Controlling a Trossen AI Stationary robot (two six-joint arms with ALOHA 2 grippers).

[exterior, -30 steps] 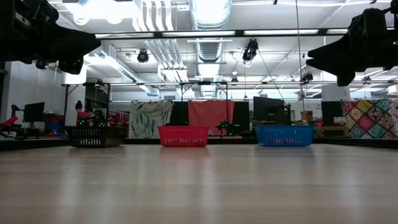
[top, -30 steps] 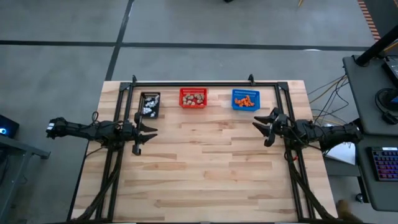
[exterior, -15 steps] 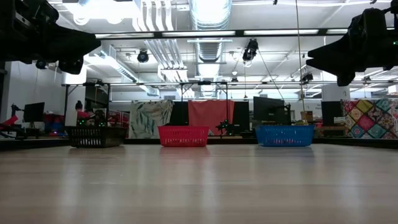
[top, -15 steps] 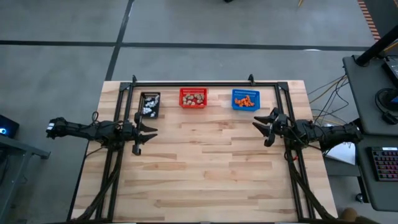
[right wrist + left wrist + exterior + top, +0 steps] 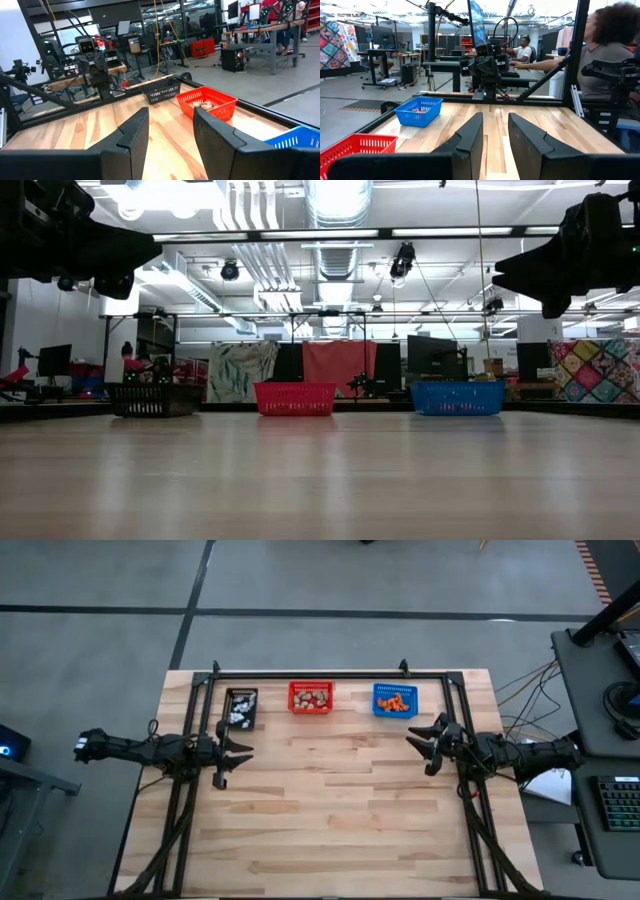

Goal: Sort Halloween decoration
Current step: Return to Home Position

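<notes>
Nothing on the table had shifted vs 1 s ago: both arms, all 3 baskets and their contents sat exactly as before.

Halloween decoration was all in the baskets along the far edge. White trinkets (image 5: 238, 712) lay in the black mesh basket (image 5: 242, 692), beige-grey trinkets (image 5: 311, 696) in the red mesh basket (image 5: 292, 700), orange trinkets (image 5: 396, 700) in the blue mesh basket (image 5: 377, 702). Too small to tell individual shapes. Baskets stood in 1 row, apart from each other: black on the left, red in the middle, blue on the right.

Left gripper (image 5: 240, 755) hung above the table's left side, just in front of the black basket, pointing toward the centre, fingers (image 5: 470, 137) spread w/ a clear gap and holding nothing. Right gripper (image 5: 418, 745) mirrored it on the right side, near the blue basket, also pointing inward, fingers (image 5: 134, 131) apart and empty. The 2 grippers faced each other, well apart, and the low view showed both raised off the surface.

Wooden table (image 5: 340, 830) had a black frame (image 5: 310, 674) round its far and side edges. Beyond it, in the left wrist view, a person in a grey top (image 5: 612, 55) sat close by the table's right side, and another person (image 5: 522, 50) sat at a desk farther back.
</notes>
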